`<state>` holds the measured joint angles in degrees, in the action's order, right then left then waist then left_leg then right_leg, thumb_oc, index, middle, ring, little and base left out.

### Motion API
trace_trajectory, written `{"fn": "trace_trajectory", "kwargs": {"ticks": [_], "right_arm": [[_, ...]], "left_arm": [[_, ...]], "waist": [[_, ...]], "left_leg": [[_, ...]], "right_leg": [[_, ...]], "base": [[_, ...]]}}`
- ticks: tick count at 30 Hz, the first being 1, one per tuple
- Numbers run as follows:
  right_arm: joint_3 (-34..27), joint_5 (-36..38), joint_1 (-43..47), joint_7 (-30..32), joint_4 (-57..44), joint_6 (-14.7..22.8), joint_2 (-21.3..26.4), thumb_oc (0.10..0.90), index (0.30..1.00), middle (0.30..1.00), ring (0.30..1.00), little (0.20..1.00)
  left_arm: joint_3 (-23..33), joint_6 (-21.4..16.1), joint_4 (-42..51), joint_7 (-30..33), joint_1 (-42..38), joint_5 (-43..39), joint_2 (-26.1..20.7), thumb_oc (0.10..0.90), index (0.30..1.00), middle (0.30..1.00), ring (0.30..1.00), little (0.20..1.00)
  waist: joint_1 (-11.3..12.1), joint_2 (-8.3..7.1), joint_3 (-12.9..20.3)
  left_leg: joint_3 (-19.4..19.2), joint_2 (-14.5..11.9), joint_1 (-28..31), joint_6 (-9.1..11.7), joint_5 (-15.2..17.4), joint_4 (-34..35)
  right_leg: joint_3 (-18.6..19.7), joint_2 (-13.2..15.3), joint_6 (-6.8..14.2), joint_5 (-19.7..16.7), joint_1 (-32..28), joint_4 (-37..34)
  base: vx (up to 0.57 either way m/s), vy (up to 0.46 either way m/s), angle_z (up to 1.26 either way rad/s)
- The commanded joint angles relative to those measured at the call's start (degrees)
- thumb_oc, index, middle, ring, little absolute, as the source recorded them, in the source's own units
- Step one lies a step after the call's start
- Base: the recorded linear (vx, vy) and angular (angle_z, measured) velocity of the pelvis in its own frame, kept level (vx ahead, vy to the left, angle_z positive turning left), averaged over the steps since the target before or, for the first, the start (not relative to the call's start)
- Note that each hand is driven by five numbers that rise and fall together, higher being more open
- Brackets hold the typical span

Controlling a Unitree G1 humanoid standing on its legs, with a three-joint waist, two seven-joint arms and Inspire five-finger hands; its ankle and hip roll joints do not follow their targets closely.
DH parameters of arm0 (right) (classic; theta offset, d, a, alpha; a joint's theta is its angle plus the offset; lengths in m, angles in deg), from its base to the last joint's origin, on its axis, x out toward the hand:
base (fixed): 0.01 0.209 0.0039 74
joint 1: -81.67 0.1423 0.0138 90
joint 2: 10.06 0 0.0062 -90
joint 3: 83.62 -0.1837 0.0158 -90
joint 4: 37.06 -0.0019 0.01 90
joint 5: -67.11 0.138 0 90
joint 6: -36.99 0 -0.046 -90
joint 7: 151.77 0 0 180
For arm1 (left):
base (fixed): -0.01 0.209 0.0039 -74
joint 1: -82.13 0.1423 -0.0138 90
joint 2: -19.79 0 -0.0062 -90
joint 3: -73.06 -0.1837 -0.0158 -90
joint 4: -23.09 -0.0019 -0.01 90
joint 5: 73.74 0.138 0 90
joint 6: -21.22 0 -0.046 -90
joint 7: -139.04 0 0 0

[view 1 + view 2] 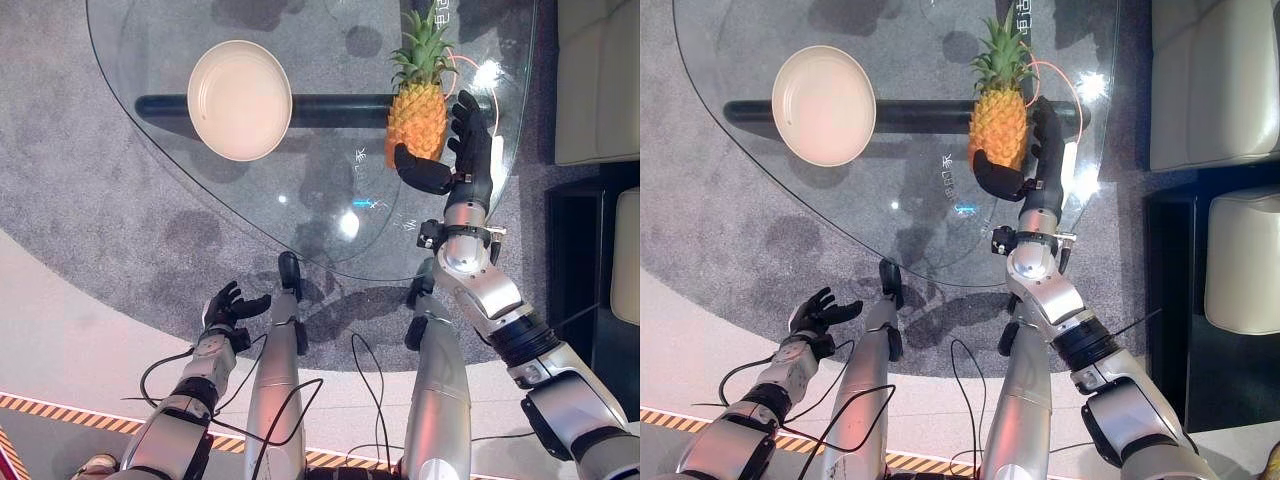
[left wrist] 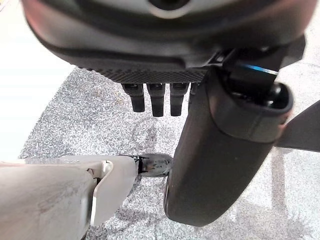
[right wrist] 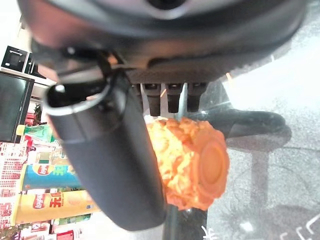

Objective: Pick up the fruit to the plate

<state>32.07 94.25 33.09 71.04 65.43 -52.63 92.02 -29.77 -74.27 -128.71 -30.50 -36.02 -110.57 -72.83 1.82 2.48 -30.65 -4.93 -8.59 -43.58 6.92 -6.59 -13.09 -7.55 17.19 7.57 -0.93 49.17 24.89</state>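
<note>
2 hands show, and the nearer one is the left hand [image 1: 232, 305], hanging low beside the robot, off the table and above the speckled grey carpet [image 1: 90, 200], with its fingers loosely spread and nothing in them. In the left wrist view the carpet lies beyond the short row of fingertips, and a pale band of floor [image 1: 60, 330] borders it. At the very near edge of the eye views a strip of orange-and-black hazard tape [image 1: 30, 405] runs across that pale floor.

Further out stands the glass table [image 1: 330, 250], its clear rounded top letting the carpet and a dark bar of the table's base [image 1: 330, 108] show through. Bright spots of light reflect on the glass near the robot's right side.

Over the right part of the table the right hand [image 1: 455, 160] is raised around the pineapple [image 1: 417, 118]: the thumb is at the lower front of the fruit and the fingers stand up behind its right side, but the hand does not grip it yet. The pineapple lies on its side, orange-yellow with a green crown [image 1: 425, 45] pointing away from the robot. The right wrist view shows its round base just past the fingertips.

Well to the left of the fruit, on the same glass, lies the cream plate [image 1: 239, 99] with nothing on it, apart from both hands.

Beyond the table's right edge stands pale upholstered furniture [image 1: 1210, 80] on a dark floor strip
</note>
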Motion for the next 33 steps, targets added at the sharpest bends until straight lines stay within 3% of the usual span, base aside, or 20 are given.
{"fn": "trace_trajectory", "kwargs": {"ticks": [1,21,22,23,33], "right_arm": [[-0.63,-0.65,1.52,0.34,-3.57,1.98,0.59,0.800,0.900,0.900,0.900,0.900],[0.44,0.34,3.98,-1.67,-1.19,-2.32,0.70,0.800,0.900,0.900,0.900,0.900],[0.51,0.35,4.27,-2.01,-0.76,-2.46,0.69,0.597,0.726,0.726,0.726,0.697],[0.65,0.35,4.56,-2.24,-0.38,-2.55,0.83,0.100,0.300,0.300,0.300,0.200],[1.02,0.70,5.00,-2.96,1.43,-4.10,0.82,0.100,0.300,0.300,0.300,0.200]], "left_arm": [[-0.80,-0.88,-0.30,1.04,5.04,2.03,-1.67,0.800,0.900,0.900,0.900,0.900],[-1.10,0.07,0.85,0.44,5.17,2.36,-2.03,0.800,0.900,0.900,0.900,0.900],[-1.09,-0.05,0.82,0.39,5.18,2.30,-1.93,0.800,0.900,0.900,0.900,0.900],[-1.02,-0.02,0.76,0.28,5.11,2.45,-1.92,0.800,0.900,0.900,0.900,0.900],[-0.65,-0.33,0.83,-0.29,4.87,0.30,-1.93,0.800,0.900,0.900,0.900,0.900]], "waist": [[0.18,2.05,0.85],[1.00,2.33,0.85],[1.05,2.41,0.85],[1.10,2.42,0.85],[1.25,2.15,0.85]], "left_leg": [[2.81,-0.11,-2.84,0.72,2.86,-4.83],[3.16,-0.07,-2.50,0.81,2.49,-4.49],[3.14,-0.04,-2.48,0.79,2.47,-4.48],[3.12,-0.01,-2.28,0.79,2.47,-4.34],[3.04,-0.04,-1.17,0.90,2.24,-3.52]], "right_leg": [[-0.80,0.44,1.81,-0.65,0.49,-1.47],[-1.11,0.82,1.96,-0.77,0.00,-1.53],[-1.11,0.86,1.96,-0.77,0.05,-1.47],[-1.18,0.88,1.98,-0.76,-0.11,-1.52],[-1.51,0.74,2.09,-0.88,-1.38,-2.31]], "base": [[0.00,0.000,0.00],[0.00,0.000,0.00],[0.00,0.000,0.00],[0.00,0.000,0.00],[0.00,0.000,0.00]]}}
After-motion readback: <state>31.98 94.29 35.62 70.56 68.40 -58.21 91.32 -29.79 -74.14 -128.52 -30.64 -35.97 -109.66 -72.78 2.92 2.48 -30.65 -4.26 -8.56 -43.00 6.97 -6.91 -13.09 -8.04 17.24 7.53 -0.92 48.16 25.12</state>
